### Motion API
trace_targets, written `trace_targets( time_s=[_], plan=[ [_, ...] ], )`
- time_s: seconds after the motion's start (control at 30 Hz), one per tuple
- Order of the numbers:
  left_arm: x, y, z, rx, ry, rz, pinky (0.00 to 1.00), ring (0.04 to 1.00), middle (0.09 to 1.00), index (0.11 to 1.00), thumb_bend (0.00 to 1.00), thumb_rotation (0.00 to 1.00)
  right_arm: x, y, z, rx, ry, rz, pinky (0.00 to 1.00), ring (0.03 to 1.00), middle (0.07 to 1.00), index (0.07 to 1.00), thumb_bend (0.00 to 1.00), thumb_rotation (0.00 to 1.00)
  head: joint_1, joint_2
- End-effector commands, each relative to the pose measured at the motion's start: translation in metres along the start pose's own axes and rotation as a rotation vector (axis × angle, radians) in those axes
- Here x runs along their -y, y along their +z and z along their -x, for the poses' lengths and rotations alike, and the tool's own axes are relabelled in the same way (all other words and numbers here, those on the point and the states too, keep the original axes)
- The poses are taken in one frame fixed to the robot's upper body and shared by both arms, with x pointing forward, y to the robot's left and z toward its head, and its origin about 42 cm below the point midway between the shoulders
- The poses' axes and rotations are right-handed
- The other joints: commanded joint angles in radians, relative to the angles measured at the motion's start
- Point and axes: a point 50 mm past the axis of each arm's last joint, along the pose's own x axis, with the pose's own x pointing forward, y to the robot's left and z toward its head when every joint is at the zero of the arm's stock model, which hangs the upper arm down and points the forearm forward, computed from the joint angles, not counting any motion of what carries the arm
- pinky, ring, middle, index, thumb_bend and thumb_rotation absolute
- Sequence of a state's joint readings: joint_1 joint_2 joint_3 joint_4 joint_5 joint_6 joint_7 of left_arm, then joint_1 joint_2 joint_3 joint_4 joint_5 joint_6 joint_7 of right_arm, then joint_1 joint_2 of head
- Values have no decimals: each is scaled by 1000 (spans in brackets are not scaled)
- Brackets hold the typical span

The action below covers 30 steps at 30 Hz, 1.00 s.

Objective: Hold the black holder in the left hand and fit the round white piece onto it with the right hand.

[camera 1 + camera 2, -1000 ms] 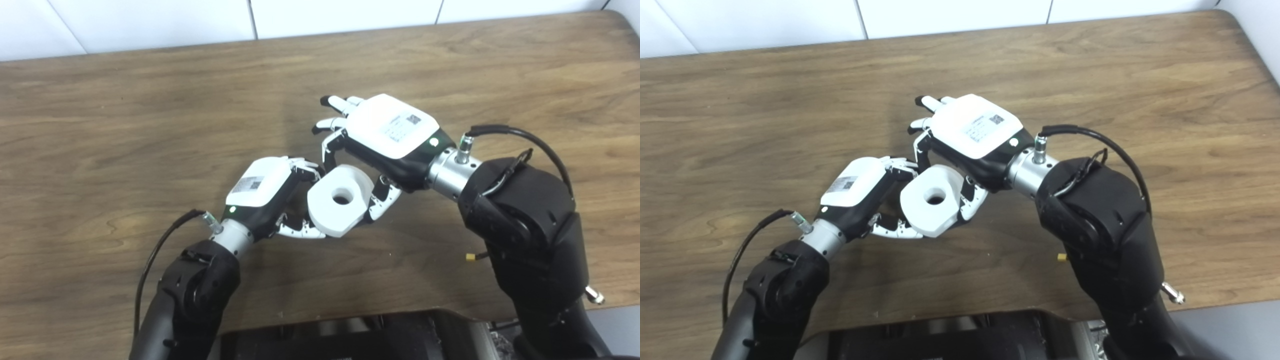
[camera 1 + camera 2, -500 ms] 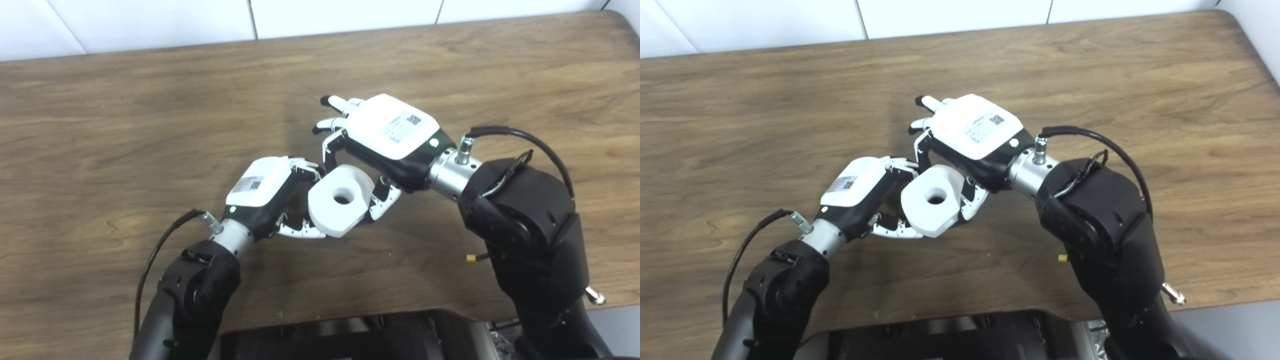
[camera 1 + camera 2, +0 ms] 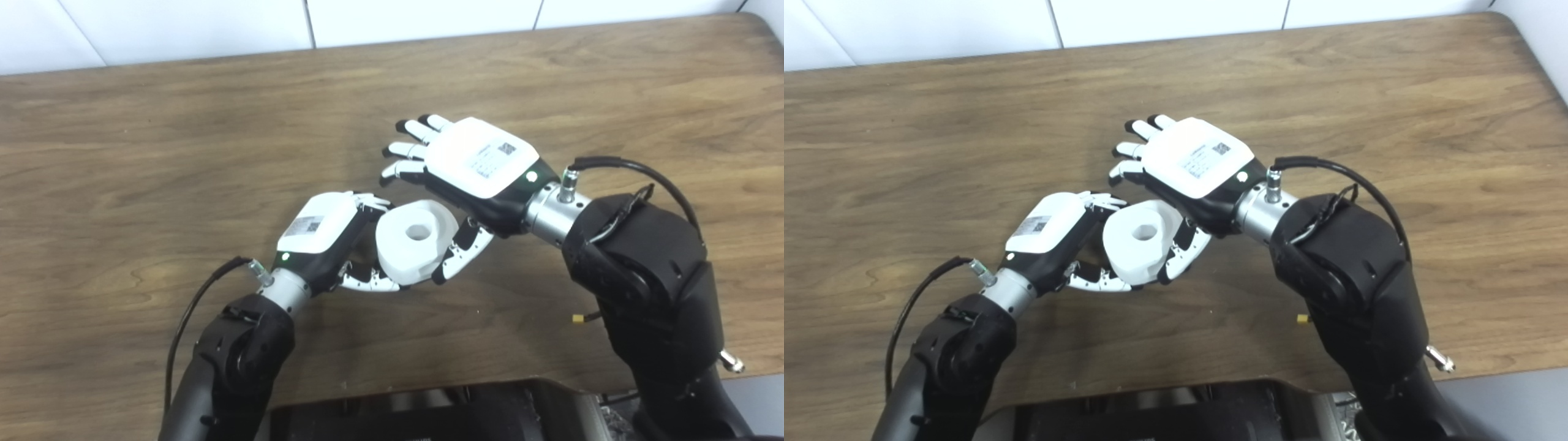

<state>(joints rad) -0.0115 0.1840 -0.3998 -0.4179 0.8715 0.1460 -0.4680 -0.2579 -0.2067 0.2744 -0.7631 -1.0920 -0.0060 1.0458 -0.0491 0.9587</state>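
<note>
The white piece (image 3: 416, 242) sits above the table (image 3: 153, 153), bore facing up, against the left hand (image 3: 327, 236), whose curled fingers hide any holder, while the right hand (image 3: 471, 168) hovers just beside it, fingers (image 3: 410, 149) spread, holding nothing.

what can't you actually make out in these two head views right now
- Black holder: not clearly seen in either view; the left hand and the round white piece cover it.
- Whether the piece is seated: the joint is under the piece.
- Left hand's grip: its fingers curl under its palm, behind the piece.
- Right hand: fingers spread, but contact of the thumb with the piece is unclear.
</note>
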Motion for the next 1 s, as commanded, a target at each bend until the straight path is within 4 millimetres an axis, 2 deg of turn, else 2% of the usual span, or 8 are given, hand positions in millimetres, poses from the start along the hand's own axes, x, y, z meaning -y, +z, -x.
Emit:
trace_targets(
  time_s=[0.0,0.17,0.63,0.8,0.97],
  plan=[
    [-7,4,-4,31,26,-23,913,858,793,487,522,55,12,2,2,9,-83,37,1000,1000,984,938,1000,390,0,0],
    [-6,3,-5,27,22,-23,916,859,792,487,523,55,13,2,2,-3,-73,41,1000,1000,1000,998,1000,389,-3,-6],
    [-5,-2,-8,17,21,-21,916,859,778,487,523,55,24,-6,11,-34,-23,15,1000,1000,1000,1000,1000,479,0,-22],
    [-6,-5,-7,21,28,-9,878,787,711,486,523,56,24,-7,12,-47,-30,26,1000,1000,1000,1000,1000,462,3,-22],
    [-8,-4,-5,5,27,27,874,777,706,487,523,57,23,-10,9,-53,-42,25,1000,1000,1000,1000,1000,467,8,-22]
  ],
)
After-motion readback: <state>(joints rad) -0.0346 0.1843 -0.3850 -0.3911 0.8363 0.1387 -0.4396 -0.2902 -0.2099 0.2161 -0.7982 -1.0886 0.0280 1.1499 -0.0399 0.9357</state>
